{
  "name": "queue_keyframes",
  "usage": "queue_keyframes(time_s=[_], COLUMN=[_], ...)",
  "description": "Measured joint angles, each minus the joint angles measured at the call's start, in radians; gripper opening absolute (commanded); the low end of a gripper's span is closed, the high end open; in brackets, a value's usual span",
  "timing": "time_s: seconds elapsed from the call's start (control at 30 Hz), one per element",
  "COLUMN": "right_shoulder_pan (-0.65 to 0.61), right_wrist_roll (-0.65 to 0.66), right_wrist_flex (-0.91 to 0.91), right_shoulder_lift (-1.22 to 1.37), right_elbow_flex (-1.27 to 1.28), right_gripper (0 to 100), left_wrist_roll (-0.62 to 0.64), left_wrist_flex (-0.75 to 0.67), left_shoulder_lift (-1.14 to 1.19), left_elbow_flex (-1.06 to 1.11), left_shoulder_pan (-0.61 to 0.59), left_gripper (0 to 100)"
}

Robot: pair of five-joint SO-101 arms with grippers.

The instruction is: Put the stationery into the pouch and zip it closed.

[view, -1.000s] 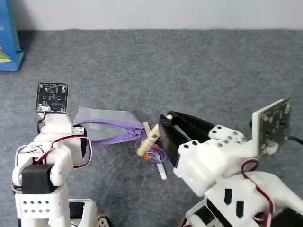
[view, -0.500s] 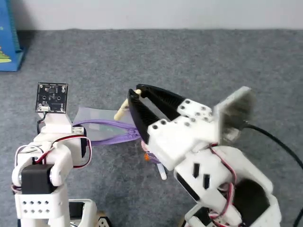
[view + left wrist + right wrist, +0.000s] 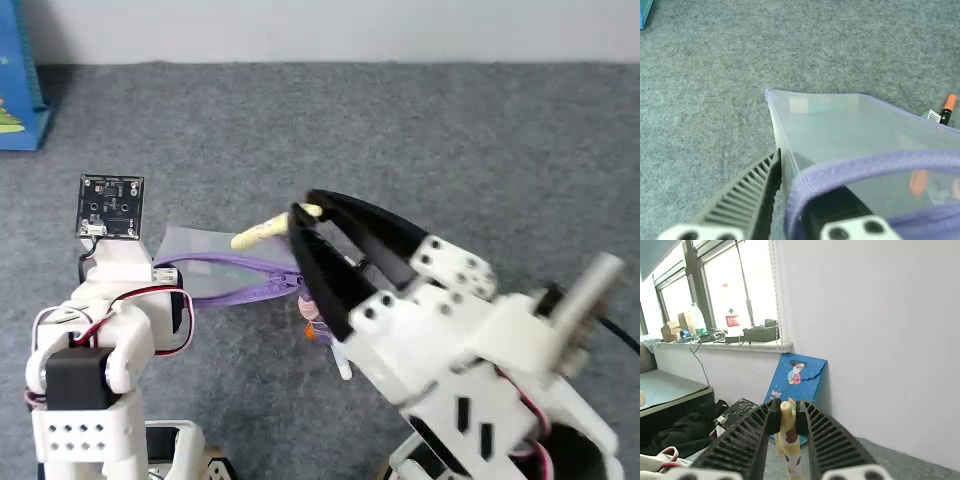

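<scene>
The translucent pouch (image 3: pixel 222 262) with a purple zipper lies on the grey carpet, its mouth facing the right arm. My left gripper (image 3: pixel 785 161) is shut on the pouch (image 3: pixel 850 132) rim, one finger outside and one inside. My right gripper (image 3: pixel 303 213) is raised above the pouch's mouth end and is shut on a cream pen (image 3: pixel 260 233), which sticks out level toward the left arm. In the right wrist view the cream pen (image 3: pixel 789 432) is pinched between the black fingers (image 3: pixel 752 435). More stationery (image 3: pixel 317 327) lies by the pouch mouth, partly hidden under the right arm, including an orange marker (image 3: pixel 946 107).
A blue box (image 3: pixel 18 90) stands at the far left edge of the carpet by the white wall. A white pen (image 3: pixel 342 363) lies near the right arm's base. Open carpet stretches behind and to the right of the pouch.
The right arm has raised the already held cream pen a little more and swung it up and left. The pen now points sideways over the pouch. The left arm has kept still.
</scene>
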Motion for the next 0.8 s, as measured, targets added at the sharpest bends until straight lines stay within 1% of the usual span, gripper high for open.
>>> queue_keyframes(time_s=[0.07,0.23,0.33,0.43,0.53,0.67,0.8], right_shoulder_pan=[0.002,-0.084,-0.094,-0.095,-0.098,-0.044,-0.037], right_wrist_roll=[0.000,0.000,0.000,0.000,0.003,0.006,0.040], right_wrist_flex=[0.014,0.106,0.103,0.068,-0.009,-0.106,-0.138], right_shoulder_lift=[-0.014,-0.026,-0.028,-0.023,-0.028,-0.028,-0.028], right_elbow_flex=[0.000,0.002,0.046,0.124,0.210,0.299,0.365], right_gripper=[0.8,0.8,0.8,0.8,0.8,0.8,0.8], left_wrist_roll=[0.000,0.000,0.000,0.000,0.000,0.000,0.000], left_wrist_flex=[0.000,0.000,0.000,0.000,0.000,0.000,0.000], left_shoulder_lift=[0.000,0.000,0.000,0.000,0.000,0.000,0.002], left_elbow_flex=[0.000,0.000,0.000,0.000,0.000,0.000,0.000], left_shoulder_pan=[0.000,0.000,0.000,0.000,0.000,0.000,0.000], left_gripper=[1,1,1,1,1,1,1])
